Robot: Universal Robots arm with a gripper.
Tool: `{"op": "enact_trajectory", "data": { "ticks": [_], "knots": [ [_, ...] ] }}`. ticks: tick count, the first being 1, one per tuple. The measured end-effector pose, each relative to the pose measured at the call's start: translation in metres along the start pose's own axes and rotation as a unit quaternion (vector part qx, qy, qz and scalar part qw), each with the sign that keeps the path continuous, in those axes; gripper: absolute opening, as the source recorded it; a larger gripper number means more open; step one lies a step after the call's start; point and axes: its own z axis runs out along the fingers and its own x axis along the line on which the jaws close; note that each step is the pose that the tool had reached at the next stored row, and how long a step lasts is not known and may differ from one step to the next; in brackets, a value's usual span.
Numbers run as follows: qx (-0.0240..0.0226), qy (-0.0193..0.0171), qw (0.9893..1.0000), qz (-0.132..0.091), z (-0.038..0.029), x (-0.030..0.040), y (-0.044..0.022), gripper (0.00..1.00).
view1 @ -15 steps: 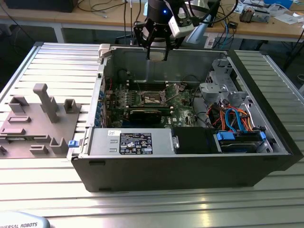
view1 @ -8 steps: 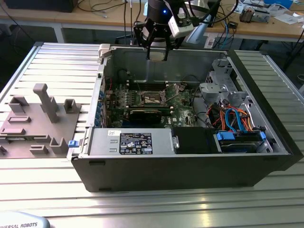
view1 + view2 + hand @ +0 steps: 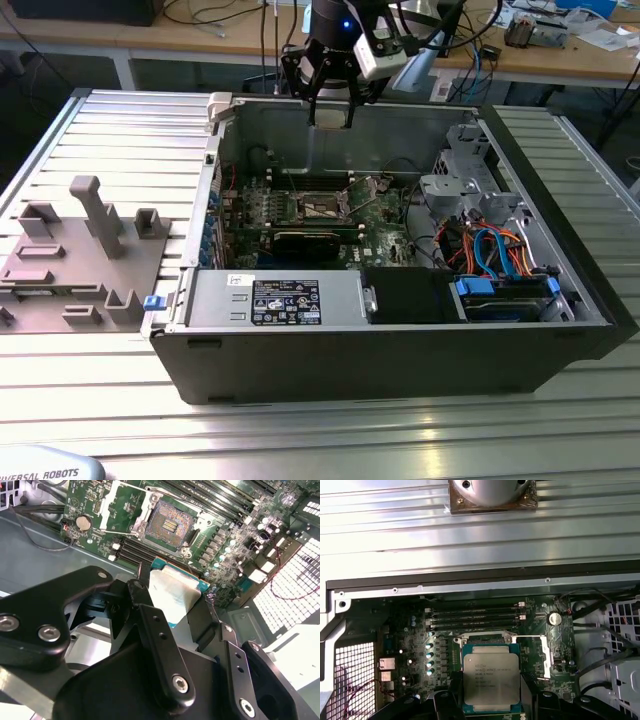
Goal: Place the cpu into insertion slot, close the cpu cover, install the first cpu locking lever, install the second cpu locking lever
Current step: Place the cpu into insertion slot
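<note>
Between the fingers (image 3: 152, 627) of the gripper (image 3: 330, 112), the cpu (image 3: 491, 677) is pinched by two side edges. The insertion slot (image 3: 322, 207) is seen at 6 o'clock from it in the exterior view. The cpu is thought light, stiff and easily hurt, so only its edges should be held.

black computer case (image 3: 380, 350) open on slatted table (image 3: 300, 430) | grey fixture block (image 3: 75, 265) beside case | blue cables (image 3: 497, 245) inside

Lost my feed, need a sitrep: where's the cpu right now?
End effector shut on cpu, above the open case. Insertion slot empty, pins exposed. Cpu cover swung open beside the slot.
</note>
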Motion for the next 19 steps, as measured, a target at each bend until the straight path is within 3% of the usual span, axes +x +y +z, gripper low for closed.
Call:
{"op": "enact_trajectory", "data": {
  "ticks": [19],
  "knots": [
    [-0.0002, -0.0007, 1.0, 0.008, 0.0001, 0.0, 0.0, 0.54]
  ]
}}
